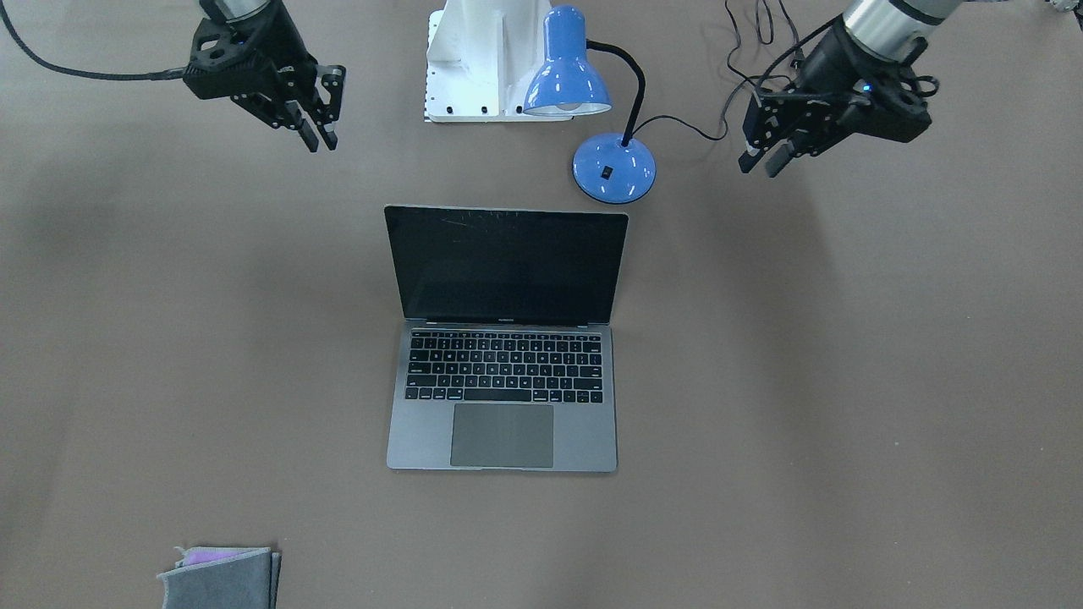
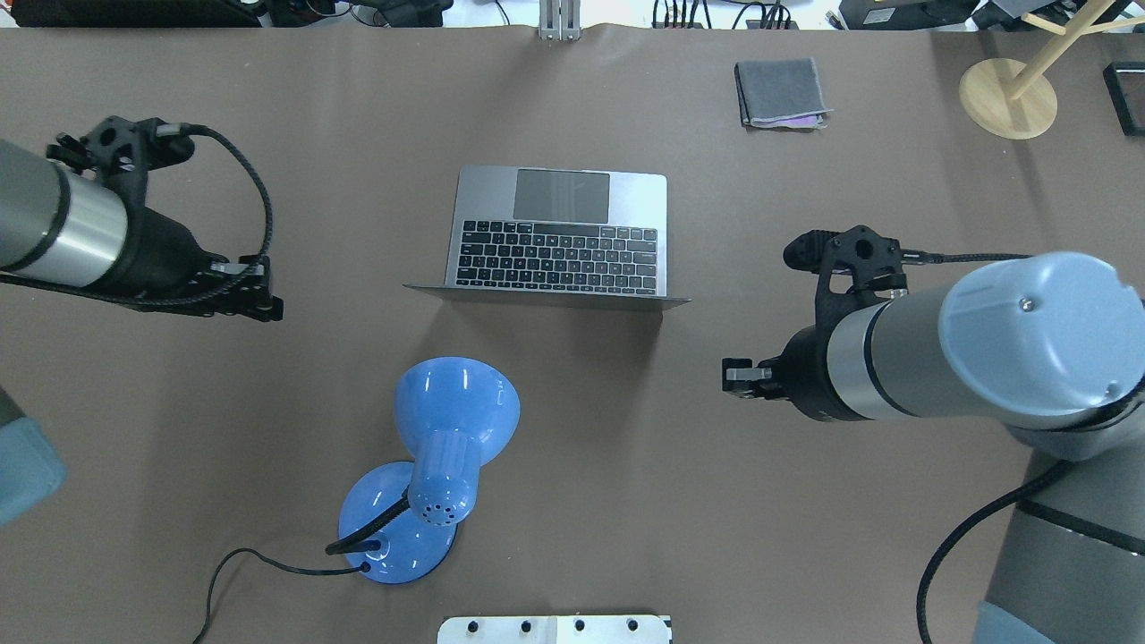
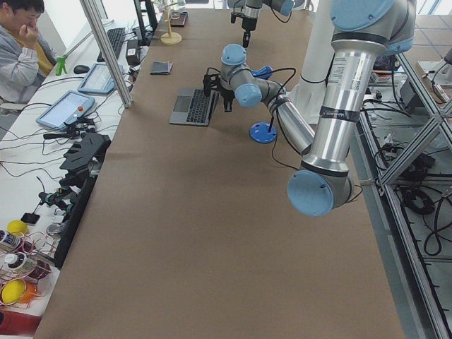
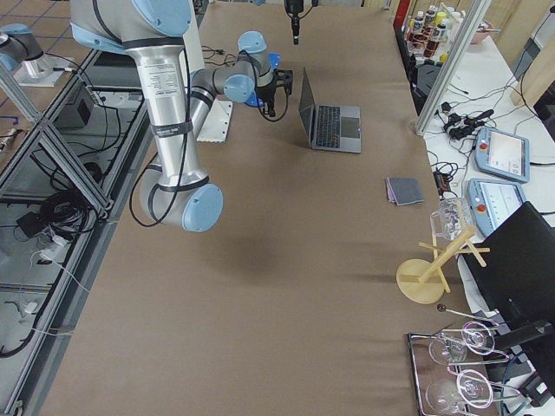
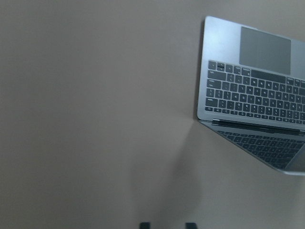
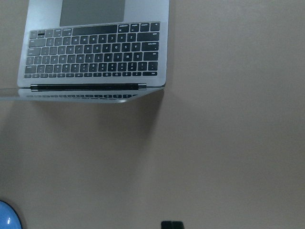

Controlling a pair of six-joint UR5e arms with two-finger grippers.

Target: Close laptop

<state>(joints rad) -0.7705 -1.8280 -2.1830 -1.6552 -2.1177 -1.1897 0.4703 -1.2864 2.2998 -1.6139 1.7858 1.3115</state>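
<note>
Grey laptop (image 1: 503,372), one (open), blue lamp (image 1: 567,76), one

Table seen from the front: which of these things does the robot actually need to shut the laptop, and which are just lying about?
Needed: slim grey aluminium laptop with black keyboard, lid up; left gripper; right gripper.
Lying about: blue metal desk lamp; folded grey cloth; round-based wooden stand.

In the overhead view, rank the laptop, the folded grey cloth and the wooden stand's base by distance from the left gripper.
From the left gripper:
1. the laptop, mid-table, to the gripper's right.
2. the folded grey cloth, near the far edge, right of centre.
3. the wooden stand's base, far right corner.
</note>
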